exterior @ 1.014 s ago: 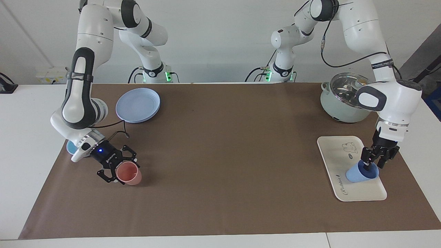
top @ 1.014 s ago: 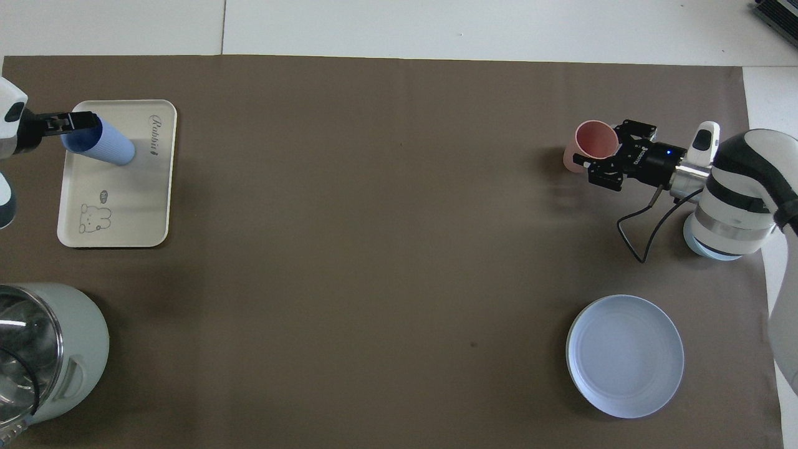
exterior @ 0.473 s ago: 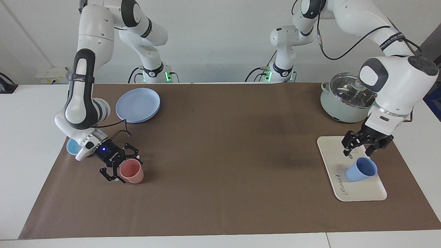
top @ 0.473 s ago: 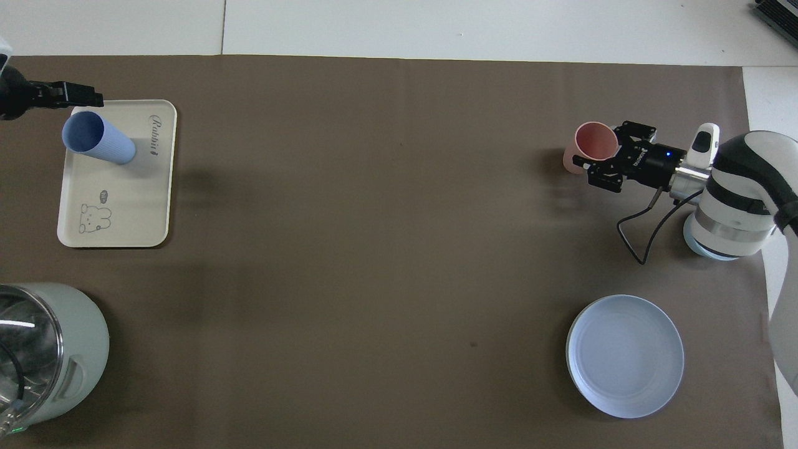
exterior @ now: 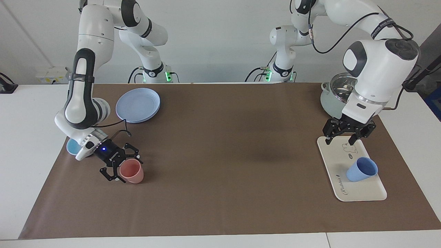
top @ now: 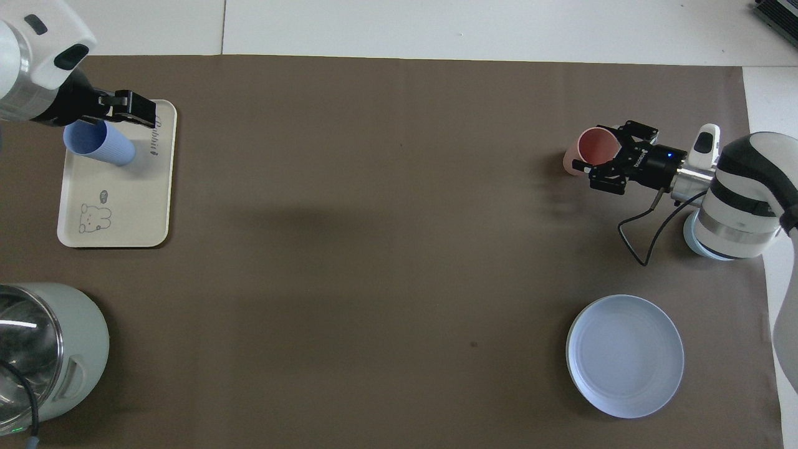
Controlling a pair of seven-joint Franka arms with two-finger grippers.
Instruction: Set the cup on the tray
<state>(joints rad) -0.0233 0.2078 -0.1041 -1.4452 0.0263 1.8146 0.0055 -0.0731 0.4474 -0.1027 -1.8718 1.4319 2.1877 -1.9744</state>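
The left tool (exterior: 345,135) has let go and lifted off the cup (exterior: 361,169), now upright on the tray (exterior: 330,151), fingers spread and empty, and should keep rising clear; the right tool (exterior: 121,167) stands open around the pink cup (exterior: 131,171).

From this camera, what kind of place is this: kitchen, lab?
Most likely a robotics lab tabletop, not a kitchen: two bench-mounted arms, a brown mat over a white table, bare walls, and staged tableware such as the tray, plates and a pot.
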